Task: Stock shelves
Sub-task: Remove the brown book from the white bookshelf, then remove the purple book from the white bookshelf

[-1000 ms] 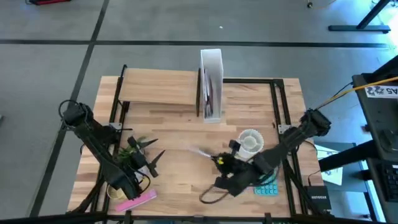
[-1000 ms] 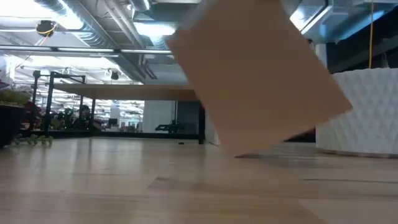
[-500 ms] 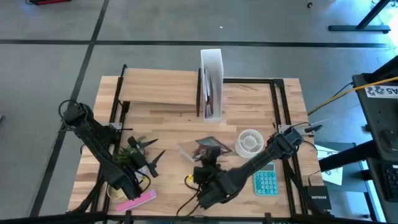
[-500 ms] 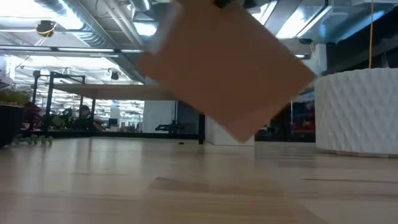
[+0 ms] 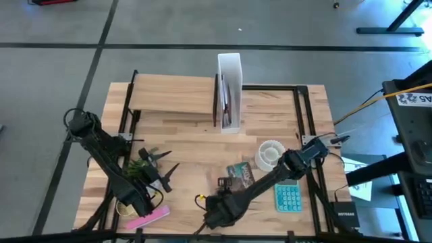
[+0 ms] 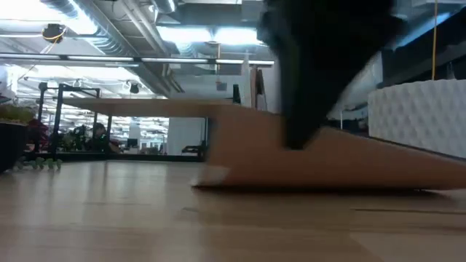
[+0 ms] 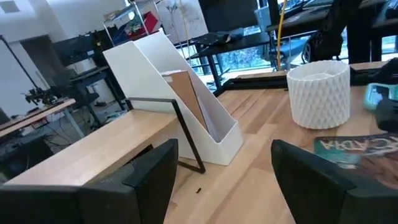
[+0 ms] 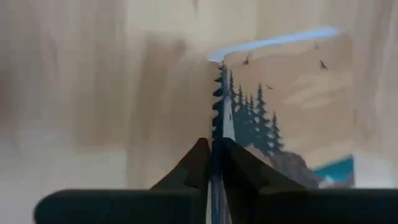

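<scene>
A thin book with a picture cover [image 5: 241, 174] lies low and tilted at the table's near middle, with my right gripper [image 5: 226, 183] shut on it. In the right wrist view its cover [image 8: 280, 112] shows pine trees. The light-wood shelf [image 5: 172, 94] stands at the far left. The white file box [image 5: 229, 88] stands upright beside it and holds several flat items. My left gripper [image 5: 165, 173] waits open at the near left, holding nothing; its wrist view faces the file box [image 7: 180, 93]. My right gripper pinches the book's edge [image 8: 216, 134] between its two fingers. The fingers [image 6: 313, 80] come down at it from above, from the near side. The book sits tilted and almost flat, one edge [image 6: 211, 178] on the tabletop.
A white ribbed cup [image 5: 270, 154] stands to the book's right, and a teal calculator [image 5: 288, 197] lies nearer the front. A small green plant [image 5: 143, 165], a pink thing [image 5: 150, 218] and a yellow thing [image 5: 125, 209] sit by my left arm. Black rails [image 5: 302, 115] edge the table.
My right gripper has gone toward the table's near edge and down, carrying the book. The book was lifted clear and steeply tilted; now it is almost flat, with one edge on the table.
</scene>
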### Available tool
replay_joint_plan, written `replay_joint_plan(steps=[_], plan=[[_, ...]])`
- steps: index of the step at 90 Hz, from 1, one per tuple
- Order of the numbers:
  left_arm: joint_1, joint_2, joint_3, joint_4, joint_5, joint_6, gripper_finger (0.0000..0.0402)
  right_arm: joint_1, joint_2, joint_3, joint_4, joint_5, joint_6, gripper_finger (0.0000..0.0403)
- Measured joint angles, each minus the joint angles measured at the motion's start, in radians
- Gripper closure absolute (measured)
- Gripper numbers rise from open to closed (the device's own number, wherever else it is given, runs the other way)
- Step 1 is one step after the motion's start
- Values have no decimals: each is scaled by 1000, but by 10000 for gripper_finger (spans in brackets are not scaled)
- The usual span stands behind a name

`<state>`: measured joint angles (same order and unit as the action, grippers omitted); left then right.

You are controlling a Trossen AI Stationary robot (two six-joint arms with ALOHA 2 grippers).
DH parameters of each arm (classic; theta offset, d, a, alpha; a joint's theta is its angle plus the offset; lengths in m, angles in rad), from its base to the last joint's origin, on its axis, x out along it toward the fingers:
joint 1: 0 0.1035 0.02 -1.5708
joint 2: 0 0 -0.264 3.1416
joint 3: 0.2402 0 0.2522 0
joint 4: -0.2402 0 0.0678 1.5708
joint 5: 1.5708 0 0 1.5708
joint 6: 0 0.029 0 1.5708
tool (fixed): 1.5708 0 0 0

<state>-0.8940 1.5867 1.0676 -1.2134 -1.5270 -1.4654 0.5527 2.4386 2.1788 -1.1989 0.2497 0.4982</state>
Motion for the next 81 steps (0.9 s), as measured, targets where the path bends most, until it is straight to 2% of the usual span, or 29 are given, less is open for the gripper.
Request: replay_joint_plan(steps=[12,26,39,47,58,62,81], plan=[[-2,0,0,-4,48,2,163,-25,-4,-3,-9,-42,24,327],[-2,0,0,-5,65,9,163,-30,-43,13,-24,-68,-13,234],[-2,0,0,-4,65,10,163,-23,-88,50,-105,-70,-117,156],[-2,0,0,-5,65,9,163,-9,-139,52,-189,70,-166,130],[-2,0,0,-4,68,8,163,-6,-212,53,-379,413,-94,122],[-2,0,0,-1,75,8,163,-11,-245,34,-369,526,-61,125],[-7,0,-1,0,100,10,163,-48,-436,-182,-370,732,5,153]])
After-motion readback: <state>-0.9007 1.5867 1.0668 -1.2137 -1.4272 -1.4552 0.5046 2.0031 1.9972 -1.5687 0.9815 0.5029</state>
